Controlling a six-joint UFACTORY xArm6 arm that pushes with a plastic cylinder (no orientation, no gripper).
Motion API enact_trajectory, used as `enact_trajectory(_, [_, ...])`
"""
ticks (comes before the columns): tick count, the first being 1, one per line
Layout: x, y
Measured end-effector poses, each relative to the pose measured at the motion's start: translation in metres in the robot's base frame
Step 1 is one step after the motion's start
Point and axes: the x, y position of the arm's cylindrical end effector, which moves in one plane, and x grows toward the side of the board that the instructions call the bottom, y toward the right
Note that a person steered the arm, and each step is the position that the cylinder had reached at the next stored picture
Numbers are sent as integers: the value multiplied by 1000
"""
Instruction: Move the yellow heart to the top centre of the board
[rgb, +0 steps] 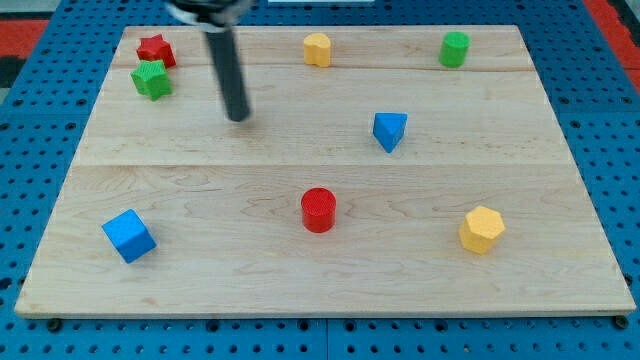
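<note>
My tip (238, 117) is the bare lower end of a straight dark rod; the arm carries no jaws at all, so nothing here opens, closes or clamps. The tip rests on the wooden board (300, 280) in its upper left part and touches no block.

The yellow heart (317, 49) sits up and to the view's right of my tip, near the board's top edge and about midway along it. It is a small, stubby block with a paler yellow top face and darker sides. It is too small to read which way its point faces, and I cannot make out a clear long axis.

To the view's left of my tip, and a little higher, the green star (151, 79) lies near the board's left edge, with the red star (156, 49) just above it, the two touching or nearly so. Far to the view's right along the top edge stands the green cylinder (454, 48). The blue triangular block (389, 130) lies to the right of my tip, slightly lower. Below and to the right, the red cylinder (319, 210) stands near the board's middle. The blue cube (129, 236) is below and to the left, and the yellow hexagon (482, 229) is well apart at lower right.
</note>
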Motion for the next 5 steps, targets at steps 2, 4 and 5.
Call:
enact_trajectory(2, [-150,75])
enact_trajectory(4, [-169,67])
enact_trajectory(5, [-167,59])
